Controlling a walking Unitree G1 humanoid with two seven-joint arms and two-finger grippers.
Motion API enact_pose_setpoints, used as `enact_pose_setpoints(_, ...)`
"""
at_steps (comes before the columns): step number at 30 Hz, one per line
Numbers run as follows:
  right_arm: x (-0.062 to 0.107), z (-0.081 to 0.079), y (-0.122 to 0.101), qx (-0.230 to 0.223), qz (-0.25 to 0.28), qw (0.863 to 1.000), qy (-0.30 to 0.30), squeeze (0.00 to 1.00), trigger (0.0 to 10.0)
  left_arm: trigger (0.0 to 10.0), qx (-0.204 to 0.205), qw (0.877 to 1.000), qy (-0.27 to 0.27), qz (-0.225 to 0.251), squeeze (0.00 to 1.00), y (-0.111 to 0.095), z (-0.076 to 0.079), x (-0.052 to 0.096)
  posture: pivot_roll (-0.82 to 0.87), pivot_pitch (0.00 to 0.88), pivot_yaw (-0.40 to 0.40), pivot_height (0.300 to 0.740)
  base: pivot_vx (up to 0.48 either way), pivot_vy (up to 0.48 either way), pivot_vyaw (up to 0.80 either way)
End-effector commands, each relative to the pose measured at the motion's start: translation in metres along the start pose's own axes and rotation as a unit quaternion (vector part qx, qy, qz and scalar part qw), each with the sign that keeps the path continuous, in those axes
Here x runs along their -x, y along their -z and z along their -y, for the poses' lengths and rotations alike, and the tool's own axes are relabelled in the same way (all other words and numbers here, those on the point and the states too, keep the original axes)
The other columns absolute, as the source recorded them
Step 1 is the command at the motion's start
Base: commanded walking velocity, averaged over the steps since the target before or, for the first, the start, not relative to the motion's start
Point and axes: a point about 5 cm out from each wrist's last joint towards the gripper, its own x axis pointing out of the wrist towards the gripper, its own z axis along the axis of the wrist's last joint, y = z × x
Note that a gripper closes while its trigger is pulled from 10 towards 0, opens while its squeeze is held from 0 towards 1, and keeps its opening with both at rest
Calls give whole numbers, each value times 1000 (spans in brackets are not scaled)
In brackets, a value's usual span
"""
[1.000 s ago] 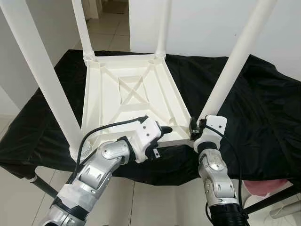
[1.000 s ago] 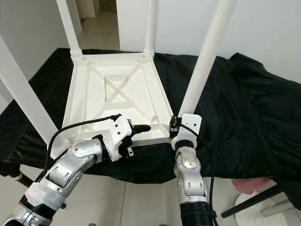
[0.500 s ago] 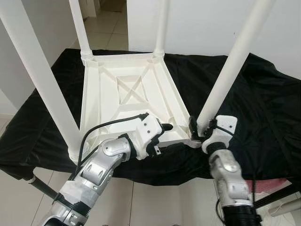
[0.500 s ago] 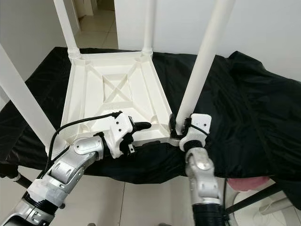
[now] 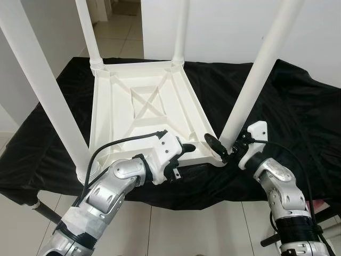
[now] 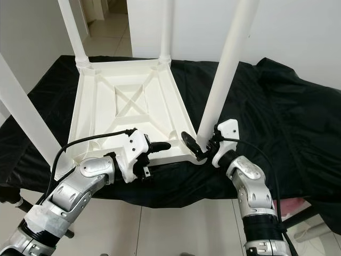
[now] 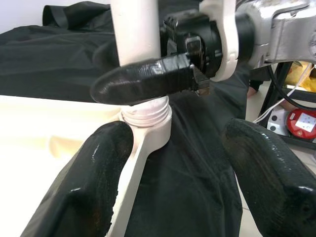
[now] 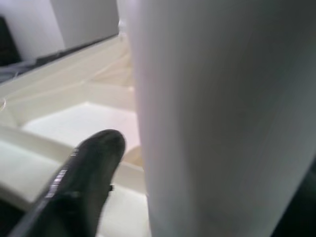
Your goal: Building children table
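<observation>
The white plastic children's table [image 5: 144, 109] lies upside down on a workbench draped in a black cloth [image 5: 298, 112], its ribbed underside facing up so that the corner sockets are reachable from above, and all four white legs stand up out of those corners: the two far ones at the back edge, the near left leg [image 5: 50, 98] and the near right leg [image 5: 256, 74]. The right gripper [image 5: 222, 146] is at the foot of the near right leg, with one black finger [image 8: 81, 180] lying across the table's side of the leg close to the threaded collar [image 7: 146, 112] and the leg itself between the fingers; the other finger is hidden behind the leg, so the gripper appears to be wrapped around the leg but whether it is pressing on it cannot be told. That low hold, right at the socket, looks suited to turning the leg into its thread without levering it sideways. The left gripper [image 5: 184, 152] sits at the table's near edge just beside that same corner, its fingers [image 7: 94, 182] spread wide, one over the white rim and the other out over the cloth, holding nothing; it seems placed to brace the tabletop against twisting while the leg is tightened. Judging by the four standing legs, the build is near its end
</observation>
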Motion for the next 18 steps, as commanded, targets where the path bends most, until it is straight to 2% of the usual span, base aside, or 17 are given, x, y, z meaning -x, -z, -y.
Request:
enact_pose_setpoints(1,0,2,4,1,-9,1000,-12,0,706,10000,-6,997,76,-6,0,0,6,0,-60,0,7,740,0,0,0)
enact_pose_setpoints(2,0,2,4,1,-9,1000,-12,0,706,10000,-6,997,76,-6,0,0,6,0,-60,0,7,740,0,0,0)
enact_pose_setpoints(3,1,3,5,1,-13,1000,-14,0,0,10000,-5,997,76,-6,0,0,6,0,-59,0,1,740,0,0,0)
enact_pose_setpoints(13,5,5,18,-18,-28,999,-32,0,0,10000,0,998,66,-9,0,0,7,1,-57,0,-10,740,0,0,0)
enact_pose_setpoints(14,4,5,19,-19,-27,999,-26,0,9373,10000,0,998,64,-9,0,0,6,1,-56,0,-14,740,0,0,0)
enact_pose_setpoints(16,4,4,20,-18,-27,999,-23,0,9373,10000,0,998,64,-8,0,0,6,1,-56,0,-14,740,0,0,0)
enact_pose_setpoints(17,3,3,20,-19,-23,1000,-10,0,10000,10000,0,998,62,-9,0,1,6,2,-58,0,-15,740,0,0,0)
enact_pose_setpoints(18,3,2,19,-19,-20,1000,0,0,10000,10000,1,998,62,-9,0,1,5,2,-58,0,-15,740,0,0,0)
